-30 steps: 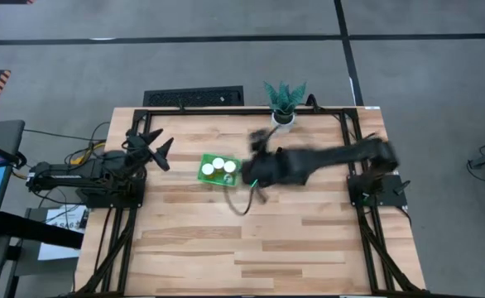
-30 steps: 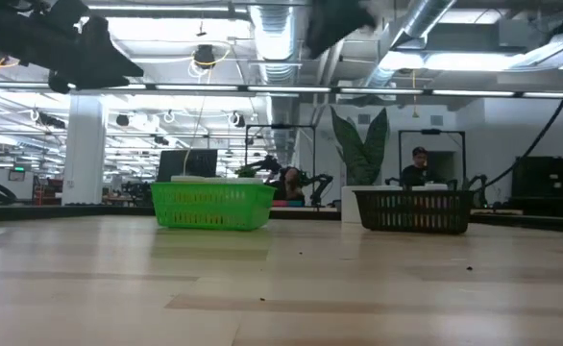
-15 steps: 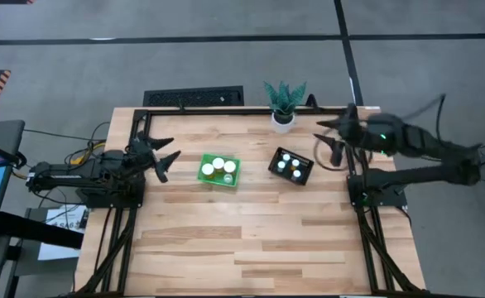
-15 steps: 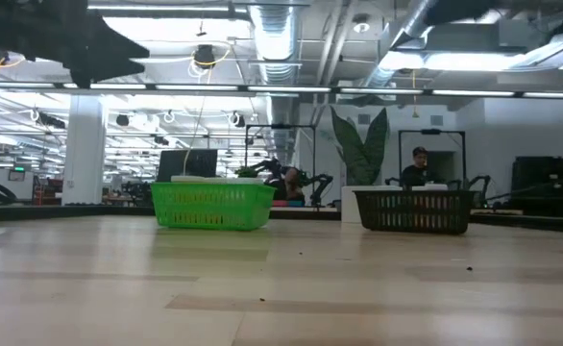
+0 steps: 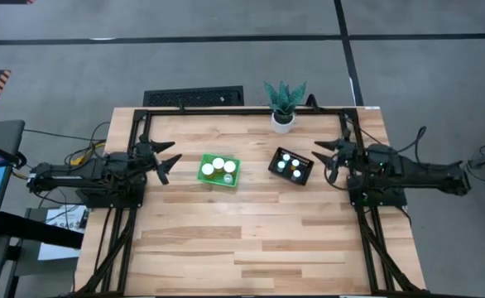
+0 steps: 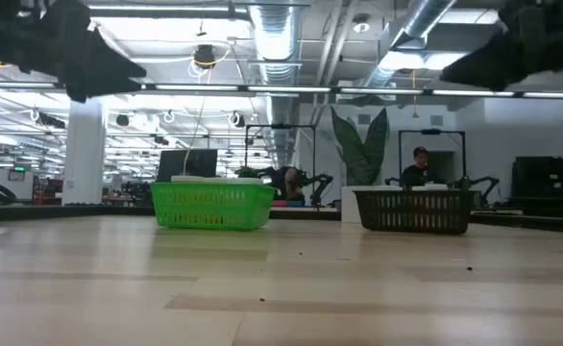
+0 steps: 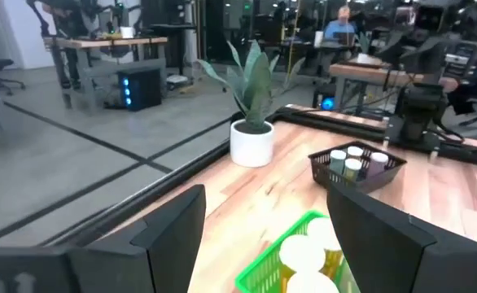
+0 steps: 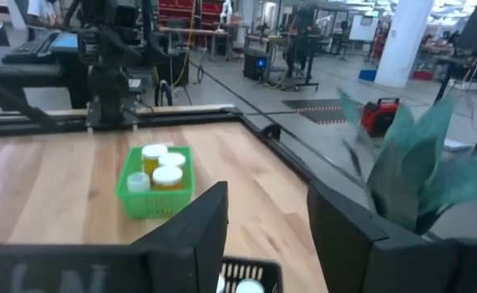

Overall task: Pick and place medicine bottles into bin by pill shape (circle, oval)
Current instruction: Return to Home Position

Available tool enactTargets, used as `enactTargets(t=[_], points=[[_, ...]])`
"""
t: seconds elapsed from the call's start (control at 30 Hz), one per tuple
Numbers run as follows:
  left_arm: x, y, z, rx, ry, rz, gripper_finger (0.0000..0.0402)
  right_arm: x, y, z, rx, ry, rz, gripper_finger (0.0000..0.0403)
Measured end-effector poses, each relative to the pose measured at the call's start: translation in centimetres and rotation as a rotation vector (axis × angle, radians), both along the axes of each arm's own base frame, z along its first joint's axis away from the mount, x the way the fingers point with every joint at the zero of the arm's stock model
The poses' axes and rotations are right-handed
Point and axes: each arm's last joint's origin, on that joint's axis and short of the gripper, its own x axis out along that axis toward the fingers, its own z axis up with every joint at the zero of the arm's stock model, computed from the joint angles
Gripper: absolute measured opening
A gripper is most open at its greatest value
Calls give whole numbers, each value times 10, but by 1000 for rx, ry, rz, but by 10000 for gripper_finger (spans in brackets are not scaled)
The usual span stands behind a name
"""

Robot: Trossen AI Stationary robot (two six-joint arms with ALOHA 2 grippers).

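Observation:
White-capped medicine bottles (image 5: 218,165) stand in a green bin (image 5: 206,177) at the table's middle left. Other bottles (image 5: 290,162) stand in a black bin (image 5: 305,176) to its right. Both bins rest flat on the wooden table, and they also show in the low view: green (image 6: 212,205) and black (image 6: 414,210). My left gripper (image 5: 166,159) is open and empty, above the table left of the green bin (image 7: 263,264). My right gripper (image 5: 325,154) is open and empty, above the table right of the black bin (image 8: 259,268).
A white pot with a green plant (image 5: 283,106) stands at the far edge, behind the black bin. A black frame (image 5: 226,111) runs along the table's far, left and right edges. The near half of the table (image 5: 242,240) is bare wood. A person (image 6: 418,165) is in the room behind.
My right arm has drawn back from over the table's middle, beside the green bin, toward the right edge, and the black bin it covered now shows. My left gripper has shifted slightly toward the near edge. The bins and bottles have stayed in place.

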Motion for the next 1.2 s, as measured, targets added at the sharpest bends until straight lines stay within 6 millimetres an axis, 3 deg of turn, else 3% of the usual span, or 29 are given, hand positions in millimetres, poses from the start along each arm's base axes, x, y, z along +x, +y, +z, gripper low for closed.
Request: enactTargets(t=[0.37, 0.53, 1.2], points=[[-6, -1, -39, -23, -54, -56, 251, -7, 1, -38, 6, -41, -1, 173], [-4, -2, -40, -39, -61, -57, 251, -6, 1, -58, 11, -28, -2, 169], [-5, -1, -40, -29, -63, -25, 251, -5, 0, -59, -19, -68, -14, 170]])
